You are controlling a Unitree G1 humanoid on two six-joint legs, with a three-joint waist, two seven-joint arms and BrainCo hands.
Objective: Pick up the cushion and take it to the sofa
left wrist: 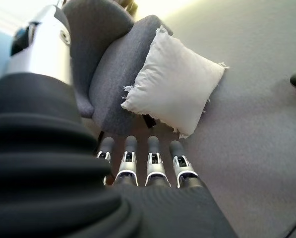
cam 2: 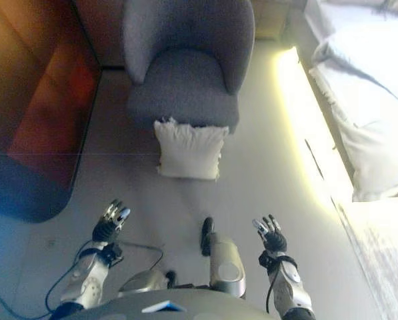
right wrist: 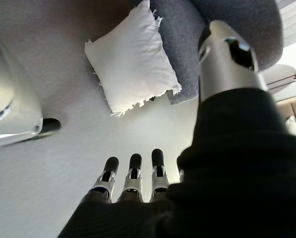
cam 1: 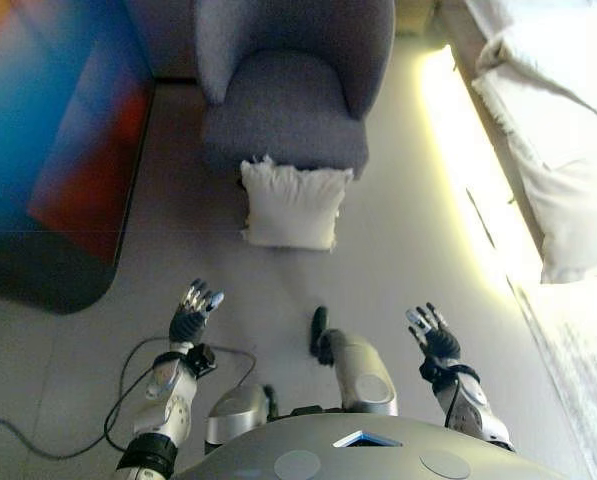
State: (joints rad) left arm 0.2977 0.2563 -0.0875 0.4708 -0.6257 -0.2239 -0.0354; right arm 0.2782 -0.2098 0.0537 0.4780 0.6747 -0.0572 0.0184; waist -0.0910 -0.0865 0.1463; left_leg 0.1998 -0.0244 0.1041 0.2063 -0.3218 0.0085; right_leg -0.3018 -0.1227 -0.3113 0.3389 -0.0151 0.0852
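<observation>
A white fringed cushion [cam 1: 292,204] stands on the floor, leaning against the front of a grey upholstered sofa chair [cam 1: 290,90]. The wrist views show the cushion [left wrist: 175,82] [right wrist: 131,57] from either side. My left hand [cam 1: 191,316] is held out low on the left, fingers straight, open and holding nothing. My right hand [cam 1: 433,335] mirrors it on the right, open and empty as well. Both hands are well short of the cushion, with bare floor between.
A dark cabinet [cam 1: 53,150] with a rounded corner stands along the left. A bed with white bedding [cam 1: 553,130] runs along the right, with a lit strip [cam 1: 458,170] at its base. Grey floor [cam 1: 278,290] lies between me and the cushion.
</observation>
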